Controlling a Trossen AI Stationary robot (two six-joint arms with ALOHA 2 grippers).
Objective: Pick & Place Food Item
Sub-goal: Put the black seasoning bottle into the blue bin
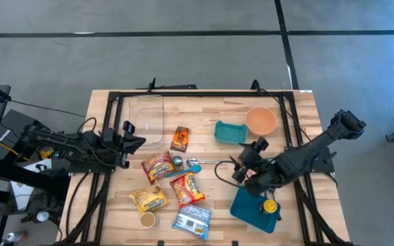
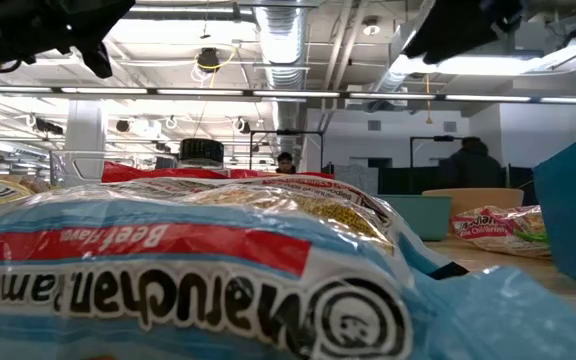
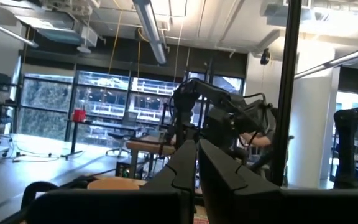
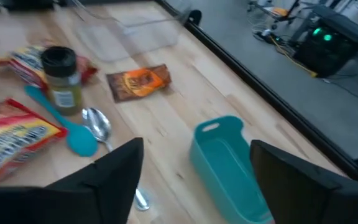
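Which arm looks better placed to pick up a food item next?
Probably the right. Its gripper is open over the table beside the spoon, near the food packets. The left gripper is shut and waits at the table's left edge.

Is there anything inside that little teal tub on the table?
The teal tub looks empty: bare floor and walls show. Its nearest corner is hidden behind the right gripper's fingers.

The wooden surface (image 1: 204, 116) carries a clear container (image 1: 146, 120) at upper left, a teal tub (image 1: 229, 132) and orange bowl (image 1: 260, 121) at upper right, a dark teal bin (image 1: 253, 209) at lower right, and 5 food packets, a spice jar (image 1: 177, 161) and 2 spoons around the centre.
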